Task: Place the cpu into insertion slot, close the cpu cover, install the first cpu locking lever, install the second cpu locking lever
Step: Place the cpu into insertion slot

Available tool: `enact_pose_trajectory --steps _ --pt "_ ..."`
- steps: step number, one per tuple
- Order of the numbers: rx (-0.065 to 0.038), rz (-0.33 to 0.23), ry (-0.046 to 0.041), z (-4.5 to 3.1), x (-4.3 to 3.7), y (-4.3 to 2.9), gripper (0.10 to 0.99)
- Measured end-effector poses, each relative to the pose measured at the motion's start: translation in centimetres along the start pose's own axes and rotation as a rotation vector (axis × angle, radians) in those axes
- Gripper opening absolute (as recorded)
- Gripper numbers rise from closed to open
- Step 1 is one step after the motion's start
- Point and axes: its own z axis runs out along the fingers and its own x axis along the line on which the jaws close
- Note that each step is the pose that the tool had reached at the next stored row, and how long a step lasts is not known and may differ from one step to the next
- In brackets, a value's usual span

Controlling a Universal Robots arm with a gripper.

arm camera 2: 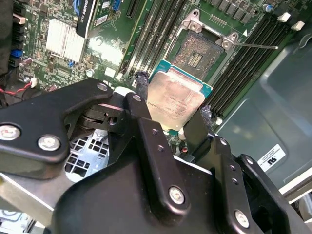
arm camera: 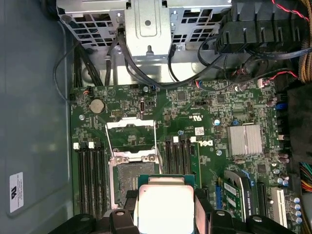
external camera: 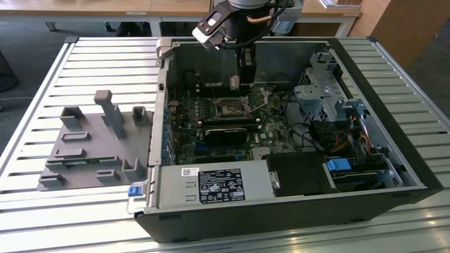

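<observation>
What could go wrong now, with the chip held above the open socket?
The gripper holds the cpu by two edges only, so it might tilt or slip. The cpu looks off to one side of the insertion slot; lowering it misaligned could bend contacts. The released locking lever beside it might snag.

Lab workshop, slatted bench [external camera: 91, 58], desks [external camera: 84, 8] (behind)

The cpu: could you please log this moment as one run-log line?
gripper: shut on cpu | cpu: held clear, not yet seated | insertion slot: empty | cpu cover: open
</observation>
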Motion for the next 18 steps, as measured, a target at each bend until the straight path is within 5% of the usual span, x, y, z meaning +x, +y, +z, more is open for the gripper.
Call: enact_pose_trajectory --steps 5,11,18 --pt "0.000 -0.013 0.0051 0.64 0.02 -0.05 0.541" --pt "-0.001 -0.111 0.0124 1.34 0.04 -0.10 0.541" --pt "-0.001 -0.112 0.0128 2.00 0.27 -0.16 0.541"
